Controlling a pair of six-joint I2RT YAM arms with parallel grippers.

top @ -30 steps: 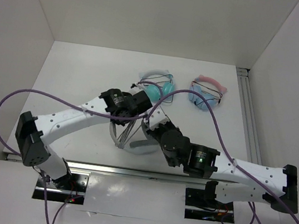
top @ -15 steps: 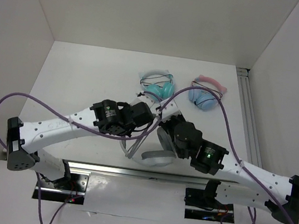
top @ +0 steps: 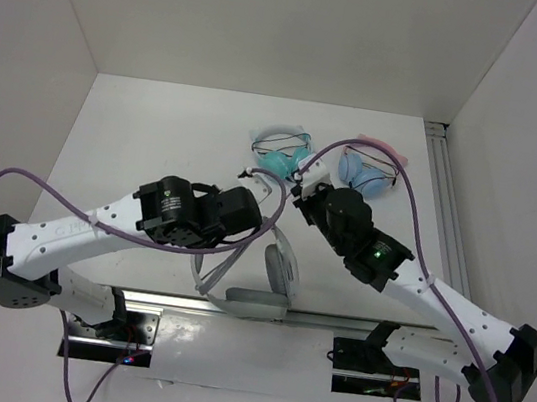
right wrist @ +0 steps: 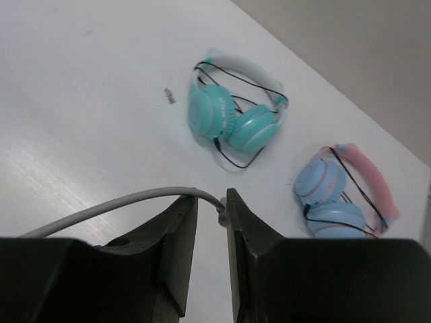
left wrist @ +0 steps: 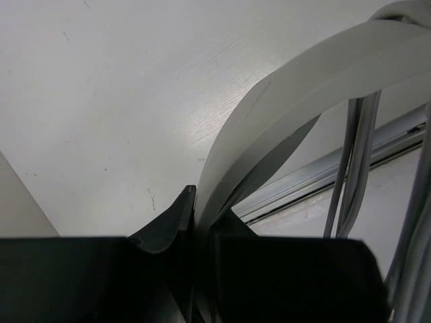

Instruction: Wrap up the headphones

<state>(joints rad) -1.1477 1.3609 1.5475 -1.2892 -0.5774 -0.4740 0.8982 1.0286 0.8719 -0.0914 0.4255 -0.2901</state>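
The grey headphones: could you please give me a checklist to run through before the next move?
1. Hold of the left gripper on the grey headphones: ok, clamped on the headband.
2. Hold of the right gripper on the cable: not ok; the jaws stand parted, with the cable end loose between them.
3. The teal headphones and pink-banded headphones out of the way: ok, both lie apart from the right gripper.
4. Cable wound round the headband: cannot tell; strands hang beside it.
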